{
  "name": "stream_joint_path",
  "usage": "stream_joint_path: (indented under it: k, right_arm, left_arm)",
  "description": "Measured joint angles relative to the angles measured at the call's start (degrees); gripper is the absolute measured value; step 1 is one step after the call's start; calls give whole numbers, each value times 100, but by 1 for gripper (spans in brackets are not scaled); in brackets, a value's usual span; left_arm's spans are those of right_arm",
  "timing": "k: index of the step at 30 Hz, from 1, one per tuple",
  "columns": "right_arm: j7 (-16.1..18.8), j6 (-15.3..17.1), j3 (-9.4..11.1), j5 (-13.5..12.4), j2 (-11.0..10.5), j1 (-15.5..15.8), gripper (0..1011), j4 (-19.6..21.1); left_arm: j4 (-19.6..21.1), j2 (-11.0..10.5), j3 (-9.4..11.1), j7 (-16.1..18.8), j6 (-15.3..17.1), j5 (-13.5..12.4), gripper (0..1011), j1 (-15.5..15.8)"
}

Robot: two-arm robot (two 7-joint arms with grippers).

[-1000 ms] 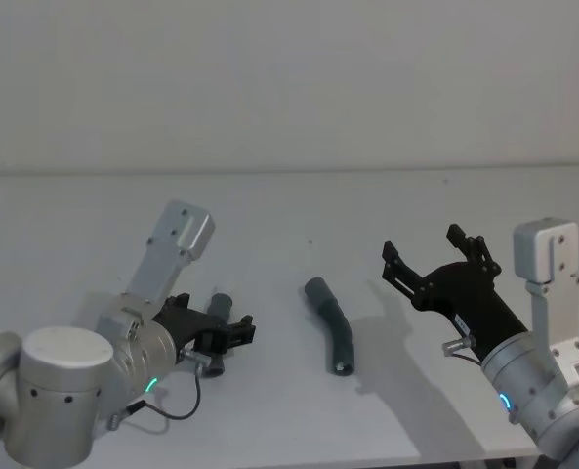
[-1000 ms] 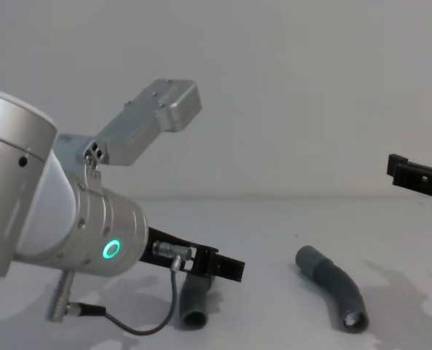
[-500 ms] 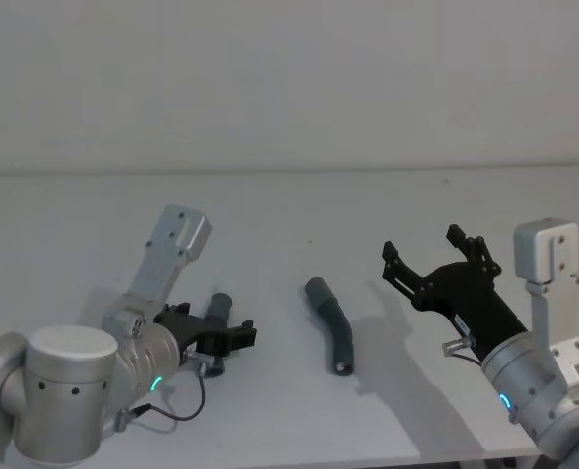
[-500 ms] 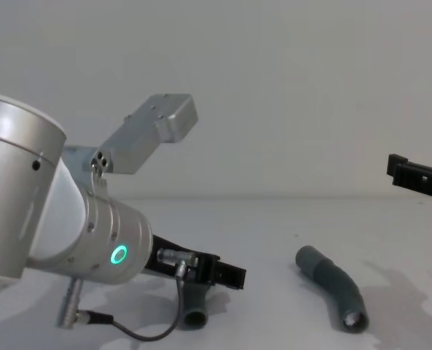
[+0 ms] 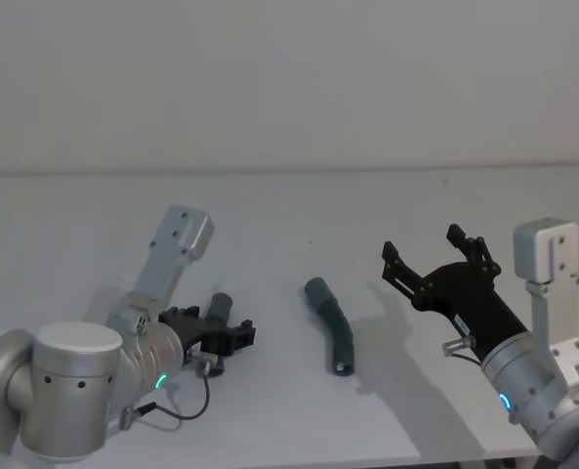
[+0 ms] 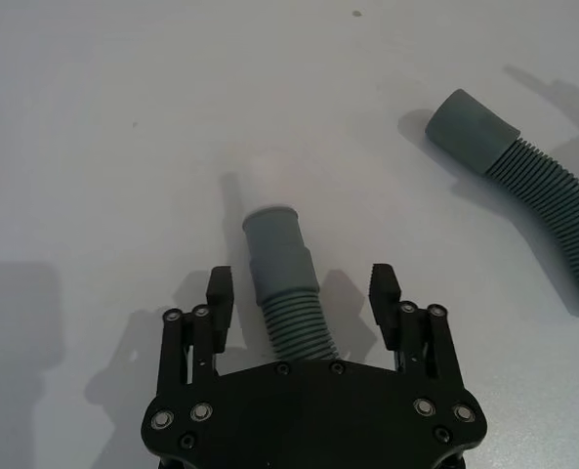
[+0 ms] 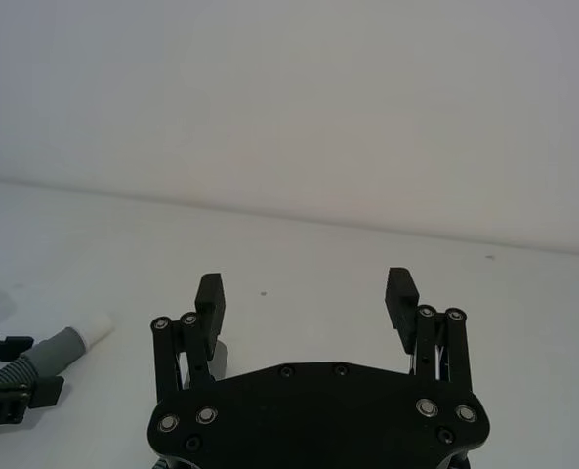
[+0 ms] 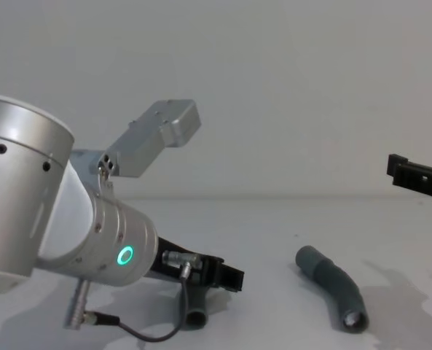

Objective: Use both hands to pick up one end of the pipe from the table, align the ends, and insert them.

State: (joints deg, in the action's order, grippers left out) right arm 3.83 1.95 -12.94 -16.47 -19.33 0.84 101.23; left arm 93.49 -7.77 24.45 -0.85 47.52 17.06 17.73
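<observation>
At the lower left of the head view, the left pincer (image 5: 227, 340) is sitting low over the surface (image 5: 269, 210), wide open, its jaws straddling the first hose piece (image 6: 287, 293). In the left wrist view a gap is showing on either side of the ribbed neck, so nothing is being gripped. That piece is lying on the surface with its cuff (image 6: 274, 239) and white tip (image 7: 96, 327) pointing away from the pincer. Farther in, at the frame's centre, the second hose piece (image 5: 332, 324) is lying free, well apart from both arms. Beyond it, at right, the right pincer (image 5: 424, 246) is hovering above the surface, fully open and holding nothing. Judgement: the pick-up of the first piece is in hand, closure not yet made. The next move is calling for the left jaws to close squarely on the ribs just behind the cuff, leaving the tip exposed, and for the right pincer to descend onto the second piece.
</observation>
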Motion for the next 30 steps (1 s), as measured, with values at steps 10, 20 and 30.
stream_joint_path:
  k: [10, 20, 30]
  right_arm:
    - [0, 0, 0, 0, 0, 0, 1002, 0]
    - [0, 0, 0, 0, 0, 0, 1002, 0]
    - [0, 0, 0, 0, 0, 0, 1002, 0]
  left_arm:
    - [-43, 26, -7, -13, 14, 3, 547, 20]
    - [-61, 37, -12, -20, 19, 3, 328, 26]
    - [-67, 41, -12, -22, 23, 3, 328, 31]
